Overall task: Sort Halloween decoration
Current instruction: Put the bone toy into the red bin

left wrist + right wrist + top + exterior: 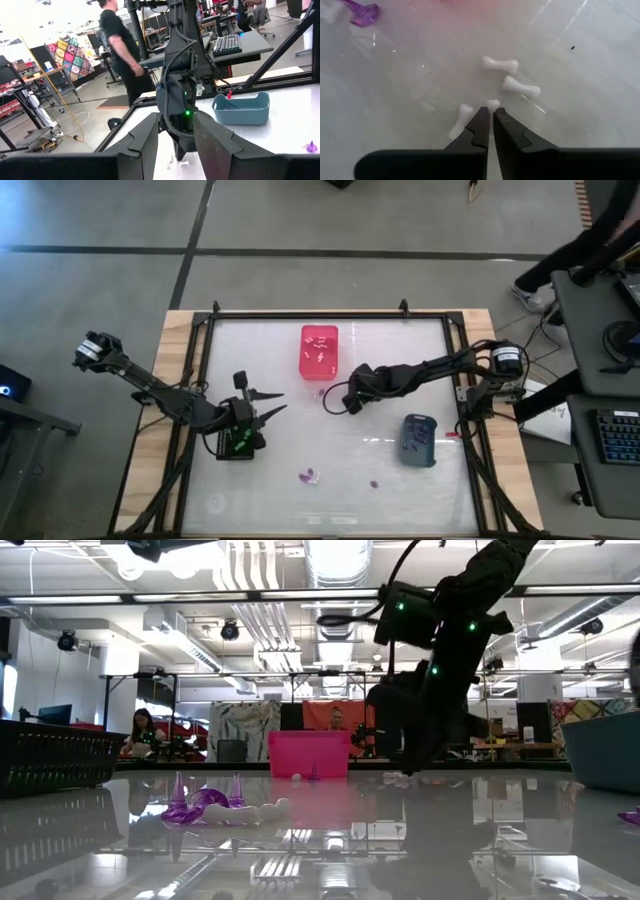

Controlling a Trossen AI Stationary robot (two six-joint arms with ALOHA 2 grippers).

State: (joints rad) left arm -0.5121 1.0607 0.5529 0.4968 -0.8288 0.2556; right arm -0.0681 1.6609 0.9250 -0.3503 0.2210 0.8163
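Right wrist view has my right gripper (490,116) down at the glossy surface (580,100), jaws pressed together over a small white bone (493,104); can't tell if it's actually pinched. Three more white bones sit close by: one (460,120) just beside the tips, two (521,85) (500,64) a bit farther. They're all near the pink bin (319,350). My left gripper (262,408) hangs over the black bin (237,443), jaws spread. Purple pieces (309,475) lie well apart.

Overhead looking down, low table-level view, two wrist close-ups
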